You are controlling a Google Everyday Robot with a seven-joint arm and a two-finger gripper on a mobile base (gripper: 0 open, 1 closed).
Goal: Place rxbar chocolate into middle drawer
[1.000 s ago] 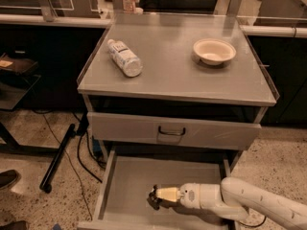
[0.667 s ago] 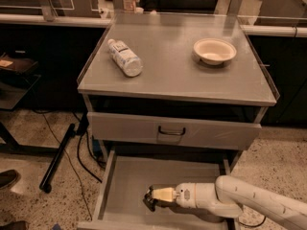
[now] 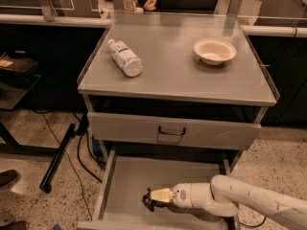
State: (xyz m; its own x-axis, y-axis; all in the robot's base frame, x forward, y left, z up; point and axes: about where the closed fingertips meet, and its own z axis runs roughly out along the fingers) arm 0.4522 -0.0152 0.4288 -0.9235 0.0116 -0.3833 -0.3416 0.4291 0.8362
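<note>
The middle drawer [image 3: 125, 183] is pulled out at the bottom of the camera view, its grey floor bare on the left. My white arm reaches in from the lower right. The gripper [image 3: 149, 200] hangs low over the drawer's front middle, pointing left. A small dark bar, the rxbar chocolate [image 3: 147, 203], shows at its tips, and the fingers look shut on it. I cannot tell whether the bar touches the drawer floor.
Above the open drawer is a closed grey drawer front with a dark loop handle [image 3: 171, 131]. On the cabinet top [image 3: 177, 80] lie a clear water bottle [image 3: 125, 57] at the left and a pale bowl [image 3: 214, 50] at the right. Cables and a black bar lie on the floor at the left.
The gripper with the dark bar has slid a little to the left inside the drawer. Nothing on the cabinet top has moved.
</note>
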